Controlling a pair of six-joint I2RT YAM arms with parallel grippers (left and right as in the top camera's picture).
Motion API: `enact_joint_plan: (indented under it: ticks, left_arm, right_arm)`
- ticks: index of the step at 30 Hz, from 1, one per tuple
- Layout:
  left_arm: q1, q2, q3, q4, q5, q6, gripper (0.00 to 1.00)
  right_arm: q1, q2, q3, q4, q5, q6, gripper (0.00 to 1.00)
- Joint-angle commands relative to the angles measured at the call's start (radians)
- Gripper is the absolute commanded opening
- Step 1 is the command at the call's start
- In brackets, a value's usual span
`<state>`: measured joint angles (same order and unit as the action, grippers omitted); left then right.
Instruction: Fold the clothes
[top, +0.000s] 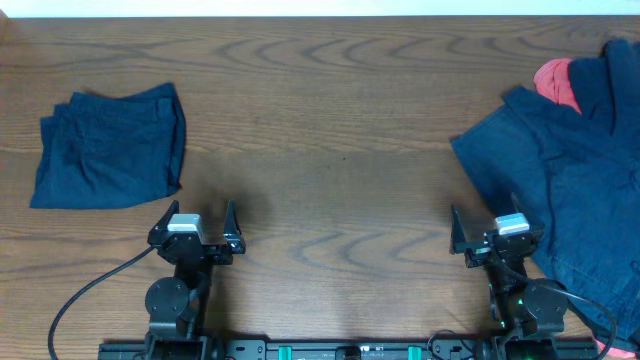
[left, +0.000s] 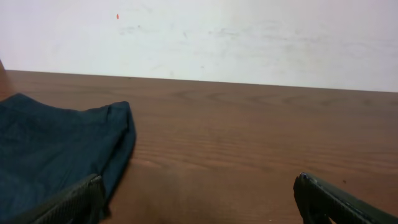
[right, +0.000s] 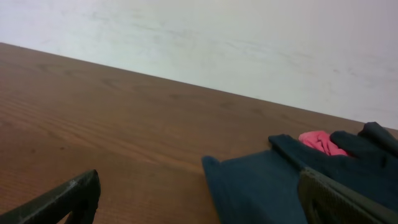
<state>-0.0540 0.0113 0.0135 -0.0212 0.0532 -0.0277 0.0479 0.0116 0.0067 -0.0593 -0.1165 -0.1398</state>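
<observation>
One pair of navy shorts (top: 110, 147) lies folded flat at about ten o'clock on the table (top: 340, 130), just beyond the left gripper (top: 200, 217), whose fingers are spread wide and hold nothing. At three o'clock sits a rumpled heap of clothes (top: 575, 190), dark blue with a coral-red piece (top: 557, 82) poking out at its far side. The right gripper (top: 487, 225) rests at the heap's near edge, spread and empty; whether it touches cloth I cannot tell. I'd judge one garment done and the heap left to fold.

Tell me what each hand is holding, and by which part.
Nothing is held: the left hand and the right hand are both open and empty.
</observation>
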Motion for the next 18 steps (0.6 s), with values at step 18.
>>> enact_joint_plan:
  ticks: [18]
  left_arm:
    - [0.004, 0.171, 0.08, -0.074, 0.015, -0.09, 0.98]
  right_arm:
    - [-0.01, 0.19, 0.044, -0.016, 0.13, 0.237, 0.99]
